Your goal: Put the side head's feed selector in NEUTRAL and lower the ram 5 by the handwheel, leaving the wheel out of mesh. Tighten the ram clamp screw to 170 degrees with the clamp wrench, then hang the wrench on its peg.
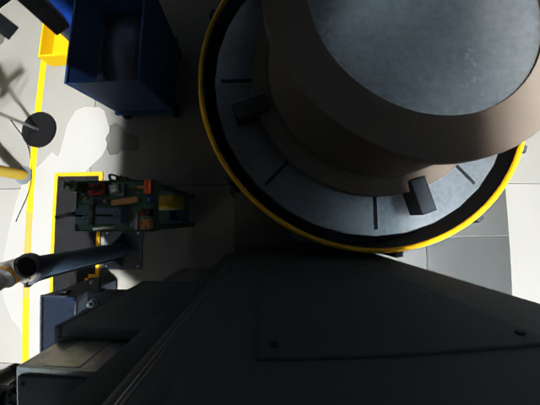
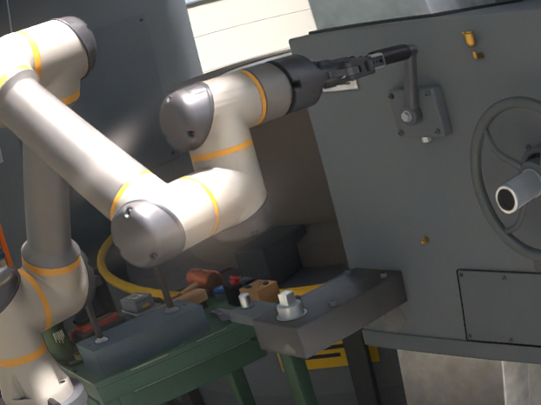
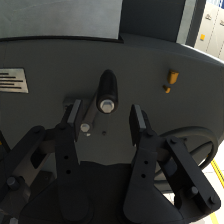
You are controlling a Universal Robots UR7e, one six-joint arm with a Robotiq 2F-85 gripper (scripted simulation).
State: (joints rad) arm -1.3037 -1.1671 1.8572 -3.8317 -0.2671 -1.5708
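My gripper stands open just short of the black grip of the feed selector lever, high on the side head's grey face, and it holds nothing. The lever points upward from its pivot plate. The handwheel with its pale hub sits to the right of the selector. The square-headed clamp screw stands on a grey bracket low on the head. Two small brass pegs sit near the head's top right corner. I cannot pick out the clamp wrench.
Behind the head lies the big round machine table with its yellow rim. A green bench below the arm carries a grey block, a mallet and small tools. The arm's elbow hangs over it.
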